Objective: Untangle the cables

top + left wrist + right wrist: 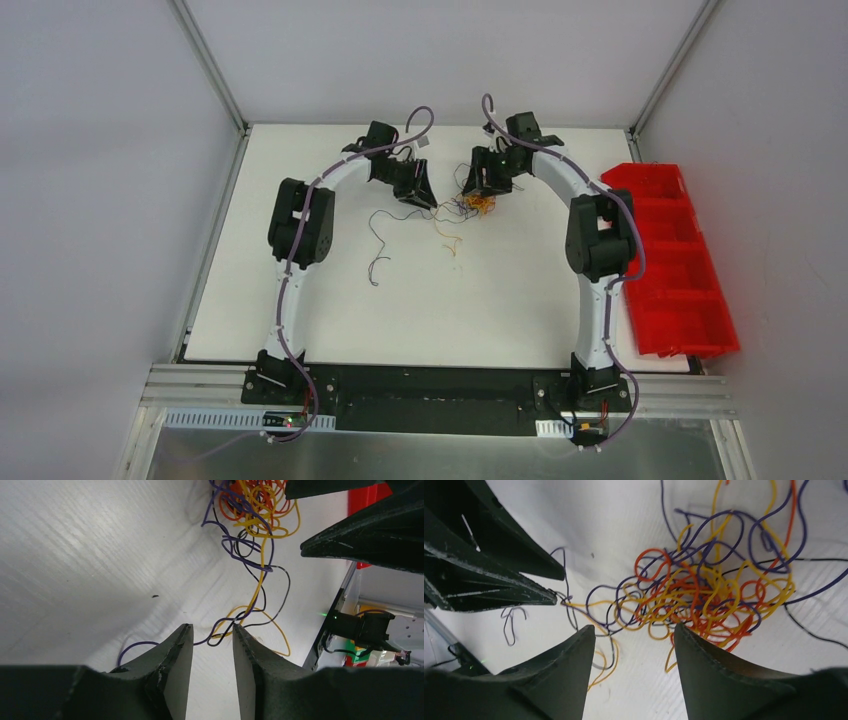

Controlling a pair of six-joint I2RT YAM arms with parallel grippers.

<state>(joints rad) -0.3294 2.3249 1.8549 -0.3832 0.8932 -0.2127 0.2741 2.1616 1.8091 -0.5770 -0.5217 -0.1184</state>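
Bracketing cables (704, 595), left fingers (172, 670), right fingers (569, 675) parted

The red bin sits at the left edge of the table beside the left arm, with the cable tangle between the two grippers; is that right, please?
Not quite: the red bin sits at the right edge, beside the right arm, as the top external view shows. The cable tangle does lie between the left gripper and the right gripper.

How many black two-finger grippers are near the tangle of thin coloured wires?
2. The left gripper, open, sits just left of the tangle of orange, yellow and purple wires, at its trailing strands; the right gripper, open, hangs at the tangle itself. None looks hidden.
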